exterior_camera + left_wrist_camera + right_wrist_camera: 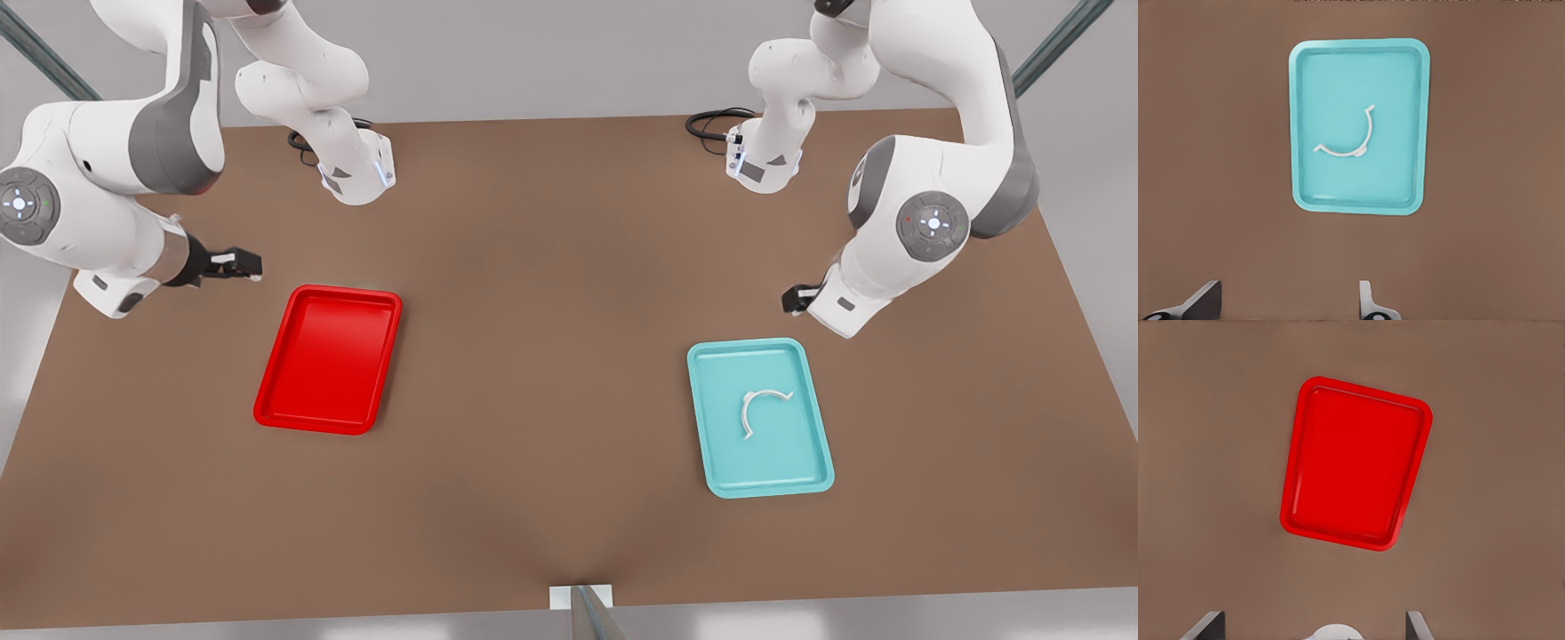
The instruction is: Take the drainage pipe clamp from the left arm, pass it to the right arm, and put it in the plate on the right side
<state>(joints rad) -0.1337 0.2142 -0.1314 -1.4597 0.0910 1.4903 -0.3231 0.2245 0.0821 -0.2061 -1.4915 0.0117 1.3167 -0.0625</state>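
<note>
In teal tray (711, 418), clamp (761, 407) (grippers open)

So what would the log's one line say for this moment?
clamp: lying in teal tray | red plate: empty | left gripper: open, above teal tray | right gripper: open, above red plate

The small thin white C-shaped drainage pipe clamp (763, 409), with short out-turned tabs at both ends, lies flat and loose near the middle of the shallow teal rectangular tray (711, 427) on the front view's right. The glossy bright red rectangular plate (280, 391), with rounded corners and a raised rim, sits well apart on the front view's left, nothing in it.
</note>
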